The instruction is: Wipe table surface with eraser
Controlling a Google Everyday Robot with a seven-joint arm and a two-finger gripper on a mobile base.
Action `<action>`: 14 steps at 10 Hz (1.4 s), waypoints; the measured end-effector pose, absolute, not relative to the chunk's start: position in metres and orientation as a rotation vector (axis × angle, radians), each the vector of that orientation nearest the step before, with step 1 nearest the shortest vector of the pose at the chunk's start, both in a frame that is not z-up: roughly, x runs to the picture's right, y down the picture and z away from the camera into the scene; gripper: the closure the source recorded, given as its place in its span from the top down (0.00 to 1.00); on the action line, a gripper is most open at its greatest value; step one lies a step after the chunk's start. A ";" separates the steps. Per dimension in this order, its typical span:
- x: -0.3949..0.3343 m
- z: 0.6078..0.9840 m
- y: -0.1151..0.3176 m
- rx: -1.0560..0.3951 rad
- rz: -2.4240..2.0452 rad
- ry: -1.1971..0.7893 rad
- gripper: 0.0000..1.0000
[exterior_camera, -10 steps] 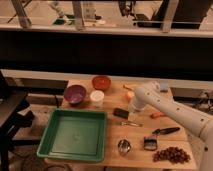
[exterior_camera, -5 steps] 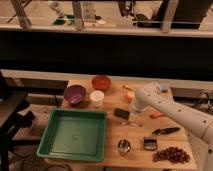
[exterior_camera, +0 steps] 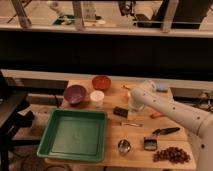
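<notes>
The eraser (exterior_camera: 120,111), a small flat black block, lies on the light tan table surface (exterior_camera: 115,95) near its middle, right of the white cup (exterior_camera: 97,98). My white arm reaches in from the lower right. My gripper (exterior_camera: 132,106) hangs down from the arm's bent end, just right of the eraser and close over the tabletop. Whether it touches the eraser cannot be told.
A green tray (exterior_camera: 52,142) fills the front left. A purple bowl (exterior_camera: 75,93) and a red bowl (exterior_camera: 101,82) stand at the back. A pale blue pad (exterior_camera: 161,88), an orange piece (exterior_camera: 156,115), a black-handled tool (exterior_camera: 165,131), a metal cup (exterior_camera: 124,146), a clip (exterior_camera: 149,143) and dark red grapes (exterior_camera: 172,155) lie to the right.
My arm's bent end has stayed about where it was, with the gripper still just right of the eraser. The eraser and other objects have not moved.
</notes>
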State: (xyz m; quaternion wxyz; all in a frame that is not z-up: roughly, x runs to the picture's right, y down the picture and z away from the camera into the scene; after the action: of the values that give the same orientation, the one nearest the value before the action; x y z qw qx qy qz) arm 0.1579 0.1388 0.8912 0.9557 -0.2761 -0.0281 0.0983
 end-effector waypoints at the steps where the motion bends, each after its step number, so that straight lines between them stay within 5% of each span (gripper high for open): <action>1: 0.157 0.893 0.136 -0.556 0.194 -0.054 0.00; 14: 0.120 0.918 0.104 -0.524 0.136 -0.057 0.00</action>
State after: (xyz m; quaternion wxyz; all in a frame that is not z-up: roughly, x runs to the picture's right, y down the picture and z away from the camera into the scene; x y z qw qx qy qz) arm 0.1197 0.1035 0.9184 0.9631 -0.2589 -0.0282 0.0672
